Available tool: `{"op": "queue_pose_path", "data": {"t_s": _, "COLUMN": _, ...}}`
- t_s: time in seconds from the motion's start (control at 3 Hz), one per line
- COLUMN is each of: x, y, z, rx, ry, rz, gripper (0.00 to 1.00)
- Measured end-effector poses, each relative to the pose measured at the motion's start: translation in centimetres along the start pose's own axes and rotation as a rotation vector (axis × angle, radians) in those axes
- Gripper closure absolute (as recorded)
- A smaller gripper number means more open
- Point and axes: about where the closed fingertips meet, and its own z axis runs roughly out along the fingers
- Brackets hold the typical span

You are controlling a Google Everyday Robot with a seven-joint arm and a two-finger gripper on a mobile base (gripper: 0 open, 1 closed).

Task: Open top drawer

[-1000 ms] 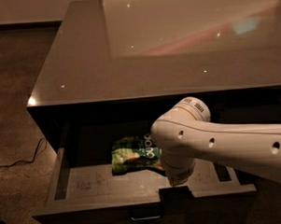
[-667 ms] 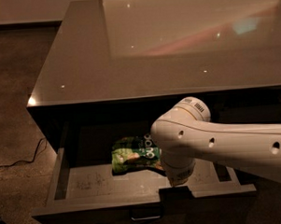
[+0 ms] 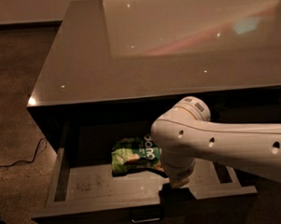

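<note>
One second on, the drawer has not moved: it stands pulled well out from under the tabletop's (image 3: 129, 63) front edge, with a green bag (image 3: 133, 154) inside. The pincer (image 3: 177, 181) sits at the drawer's front rim above the pull (image 3: 145, 219); I cannot tell how far open it is or whether it holds anything. The opening looks done.

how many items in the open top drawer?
1: a green snack bag on the top drawer floor, near centre. The gripper, at the drawer's front edge, and the arm hide some floor; more may be there.
</note>
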Motion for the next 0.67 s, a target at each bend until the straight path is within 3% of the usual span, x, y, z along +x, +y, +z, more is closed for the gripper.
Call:
{"op": "queue_pose_path", "data": {"t_s": 0.33, "x": 0.0, "y": 0.0, "z": 0.0, "rx": 0.0, "ry": 0.0, "rz": 0.0, "gripper": 0.0}}
{"op": "queue_pose_path", "data": {"t_s": 0.67, "x": 0.0, "y": 0.0, "z": 0.0, "rx": 0.0, "ry": 0.0, "rz": 0.0, "gripper": 0.0}}
